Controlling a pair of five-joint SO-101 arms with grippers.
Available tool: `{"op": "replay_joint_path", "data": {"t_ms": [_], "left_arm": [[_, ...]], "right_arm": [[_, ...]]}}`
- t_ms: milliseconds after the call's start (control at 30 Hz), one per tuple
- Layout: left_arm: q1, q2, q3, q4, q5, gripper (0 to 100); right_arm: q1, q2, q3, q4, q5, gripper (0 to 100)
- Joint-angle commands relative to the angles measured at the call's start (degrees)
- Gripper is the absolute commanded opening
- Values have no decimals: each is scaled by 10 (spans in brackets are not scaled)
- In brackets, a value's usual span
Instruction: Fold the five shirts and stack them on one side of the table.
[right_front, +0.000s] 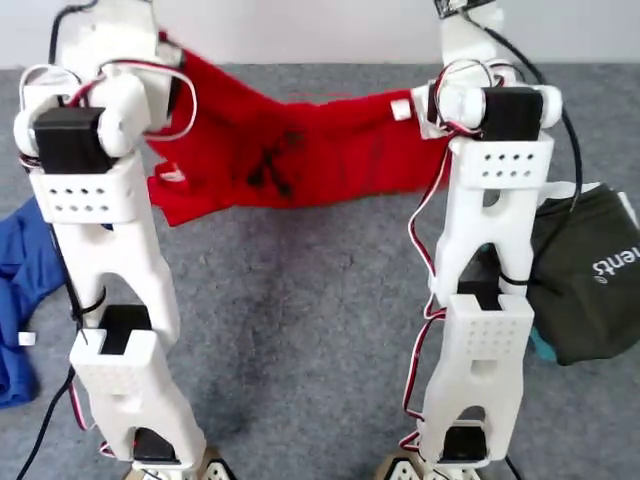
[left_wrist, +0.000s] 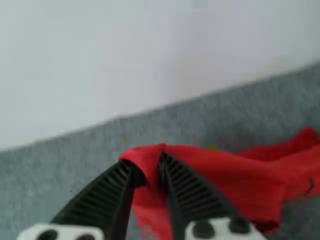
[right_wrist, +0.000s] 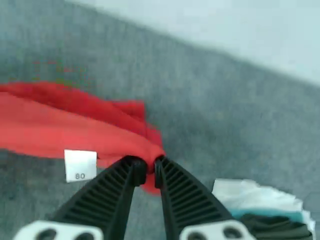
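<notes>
A red shirt with a dark print hangs stretched between the two arms at the far side of the grey table. My left gripper is shut on one bunched corner of the red shirt, near the wall. At the other end my right gripper is shut on the red shirt, next to a white label. In the high view the grippers sit hidden behind the arms' white bodies.
A blue shirt lies crumpled at the table's left edge. A folded dark shirt with white print rests at the right edge, on top of teal and white cloth. A pale wall borders the far side.
</notes>
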Motion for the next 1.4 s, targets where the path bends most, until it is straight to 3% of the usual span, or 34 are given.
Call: {"op": "replay_joint_path", "data": {"t_ms": [0,200,467,700,933,1367], "left_arm": [[-11,-70,-9,27,5,55],[-11,-207,80,27,6,55],[3,-432,348,26,4,55],[33,-690,582,25,4,55],[33,-905,688,25,-12,55],[32,-963,862,24,-19,55]], "right_arm": [[0,-78,90,26,-7,9],[-46,-294,342,24,-9,9],[-48,-564,600,23,-21,9],[-15,-720,736,24,11,9],[17,-836,847,24,36,9],[18,-946,1054,22,101,9]]}}
